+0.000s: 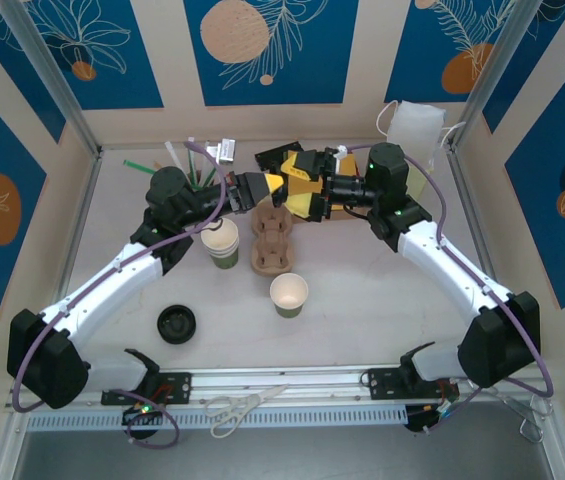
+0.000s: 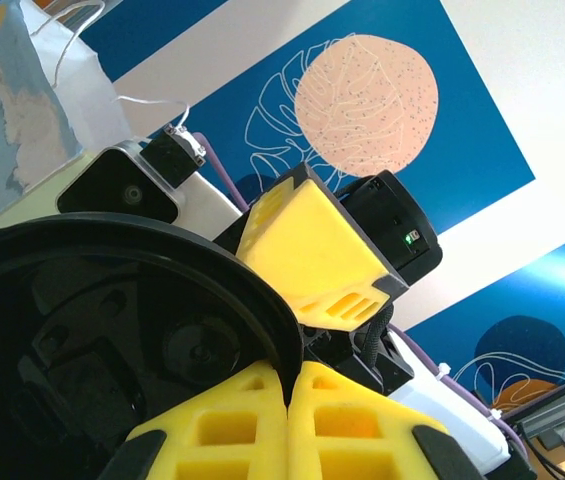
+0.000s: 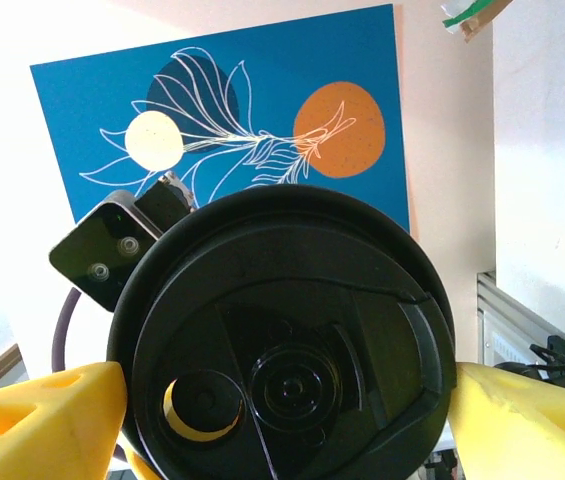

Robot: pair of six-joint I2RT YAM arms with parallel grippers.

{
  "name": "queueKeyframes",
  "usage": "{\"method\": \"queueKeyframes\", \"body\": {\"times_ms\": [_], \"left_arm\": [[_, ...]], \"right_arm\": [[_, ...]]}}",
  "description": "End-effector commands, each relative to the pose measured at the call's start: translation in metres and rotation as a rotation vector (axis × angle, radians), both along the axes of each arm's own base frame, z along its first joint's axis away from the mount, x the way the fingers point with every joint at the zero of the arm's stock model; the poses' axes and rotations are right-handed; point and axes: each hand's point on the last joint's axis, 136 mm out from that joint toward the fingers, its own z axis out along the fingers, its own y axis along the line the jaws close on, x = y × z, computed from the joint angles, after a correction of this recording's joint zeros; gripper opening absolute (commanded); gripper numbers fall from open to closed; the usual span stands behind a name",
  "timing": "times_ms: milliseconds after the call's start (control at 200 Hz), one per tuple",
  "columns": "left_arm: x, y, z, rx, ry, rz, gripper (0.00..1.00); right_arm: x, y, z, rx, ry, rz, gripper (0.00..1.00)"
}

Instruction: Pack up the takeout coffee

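Two sets of yellow fingers at one black lid, mid-air above the table; handover step, by judgement; left gripper: fingers pressed together, pinching the lid's rim; right gripper: fingers spread wide, one at each side of the rim, both seemingly touching; cannot tell whether actually squeezing. Yellow visible through the sip hole, so no cup attached behind the lid.

Directly below the meeting point, overhead view: brown cardboard cup carrier, flat on the table; just left of it, stack of nested green cups, upright, open-topped; nearer the arm bases and a little apart from the carrier, single green cup, also upright and open; further left and nearer, spare black lid lying on the table; scissors on the front rail; white bag at the far right corner.

Coffee to be packed thus in parts: lid in the air, cups bare on the table beside the carrier.

Step in hand, judged: regrip of the lid across its width. Next move, judged: firm right-hand hold first, then release by the left; afterwards lid level, centred over a cup rim, pressed down evenly; risk of a tilted lid or a tipped light cup.
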Motion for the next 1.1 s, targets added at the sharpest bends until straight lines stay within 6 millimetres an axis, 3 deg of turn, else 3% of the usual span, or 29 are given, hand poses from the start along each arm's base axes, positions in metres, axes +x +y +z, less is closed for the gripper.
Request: {"method": "queueKeyframes", "body": {"times_ms": [0, 640, 725, 800, 910, 995, 1095], "left_arm": [[-0.004, 0.006, 0.013, -0.033, -0.047, -0.001, 0.00], [-0.002, 0.004, 0.005, -0.020, -0.033, 0.000, 0.00], [-0.002, 0.004, 0.004, -0.012, -0.035, 0.003, 0.07], [-0.002, 0.006, 0.002, 0.005, -0.033, 0.010, 0.30], [-0.004, 0.011, -0.003, 0.057, -0.024, 0.037, 0.39], [-0.005, 0.018, -0.011, 0.114, -0.015, 0.073, 0.40], [-0.006, 0.027, -0.027, 0.216, 0.016, 0.124, 0.49]], "right_arm": [[-0.006, 0.008, -0.004, 0.014, 0.015, 0.048, 0.83], [-0.002, 0.004, -0.006, 0.023, 0.025, 0.023, 0.75], [-0.001, 0.001, -0.008, 0.016, 0.023, 0.019, 0.75], [0.000, -0.002, -0.011, -0.002, 0.019, 0.008, 0.75], [0.001, -0.011, -0.019, -0.042, 0.009, -0.010, 0.75], [0.001, -0.016, -0.030, -0.067, 0.018, -0.022, 0.75], [0.001, -0.021, -0.040, -0.110, 0.007, -0.030, 0.74]]}}
